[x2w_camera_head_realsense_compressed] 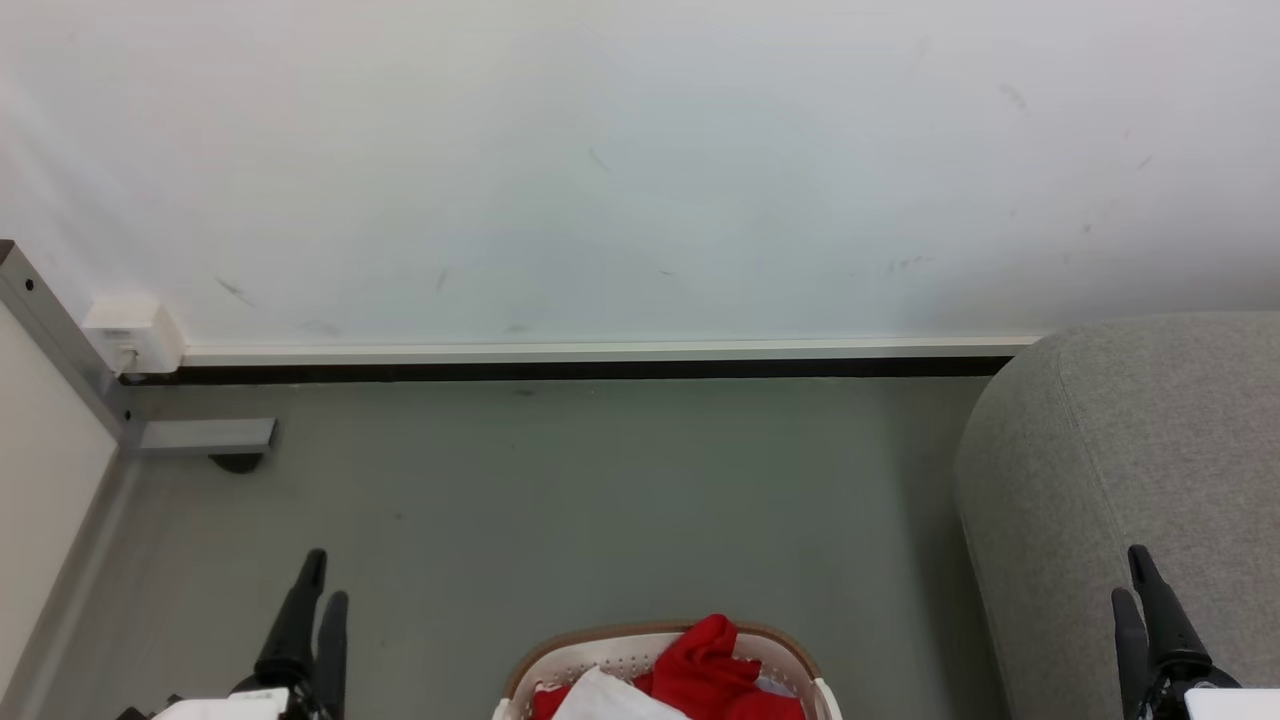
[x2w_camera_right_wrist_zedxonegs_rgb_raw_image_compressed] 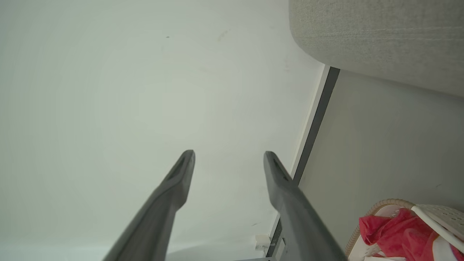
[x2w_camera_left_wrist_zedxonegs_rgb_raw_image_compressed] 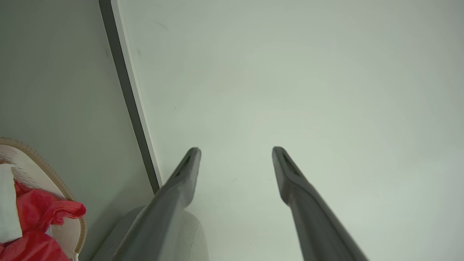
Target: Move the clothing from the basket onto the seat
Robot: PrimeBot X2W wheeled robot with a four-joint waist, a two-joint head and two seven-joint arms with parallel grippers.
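Note:
The cream basket with a brown rim stands on the floor at the bottom centre of the head view. Red and white clothing is heaped inside it. The grey seat fills the right side, close to the basket. My left gripper is at the lower left, apart from the basket, open and holding nothing. My right gripper is at the lower right, in front of the seat, open and holding nothing. In the left wrist view the left gripper points at the wall, basket at lower left. In the right wrist view the right gripper likewise faces the wall, clothing at lower right.
A white wall with a dark baseboard runs across the back. A metal frame leg with a white bracket stands at the left. Bare grey floor lies between the basket and the wall.

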